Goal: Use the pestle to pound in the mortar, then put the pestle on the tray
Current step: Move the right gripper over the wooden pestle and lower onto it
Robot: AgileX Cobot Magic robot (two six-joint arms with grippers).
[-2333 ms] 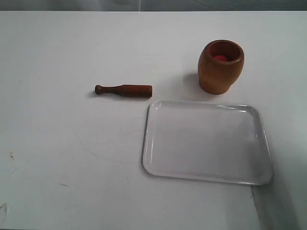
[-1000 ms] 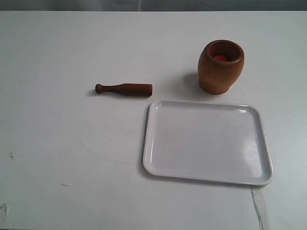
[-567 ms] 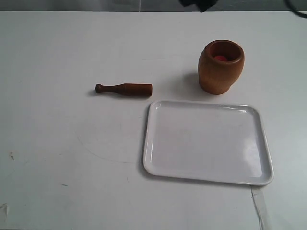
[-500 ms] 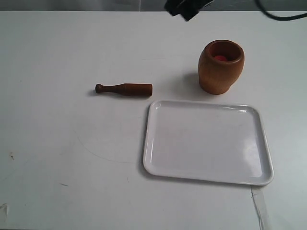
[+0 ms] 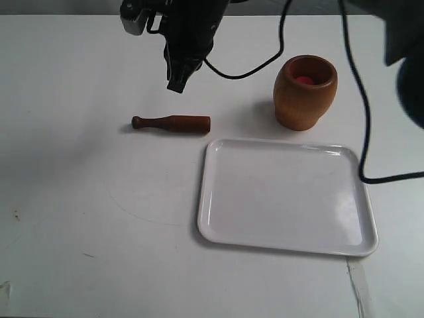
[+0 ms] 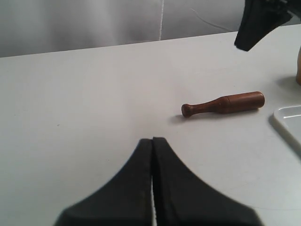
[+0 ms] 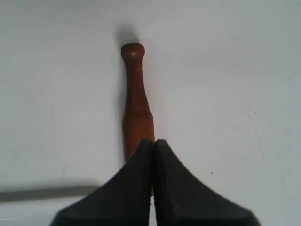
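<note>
The dark reddish-brown pestle (image 5: 171, 123) lies flat on the white table, left of the mortar (image 5: 305, 93), knob end pointing left. The light brown mortar stands upright with something red (image 5: 304, 80) inside. The white tray (image 5: 202, 199) lies in front of both. My right gripper (image 5: 177, 85) reaches across from the right and hangs shut just behind the pestle's thick end, apart from it. The right wrist view shows the pestle (image 7: 136, 103) beyond the shut right gripper (image 7: 153, 141). My left gripper (image 6: 153, 139) is shut and empty, some way off the pestle (image 6: 223, 103).
Black cables (image 5: 354, 99) from the right arm hang over the table behind and beside the mortar. A tray corner (image 6: 288, 120) shows in the left wrist view. A pale strip (image 5: 358, 291) lies near the table's front right.
The right arm came in from the top edge and swung down and left to hang just behind the pestle. Pestle, mortar and tray stayed put.
</note>
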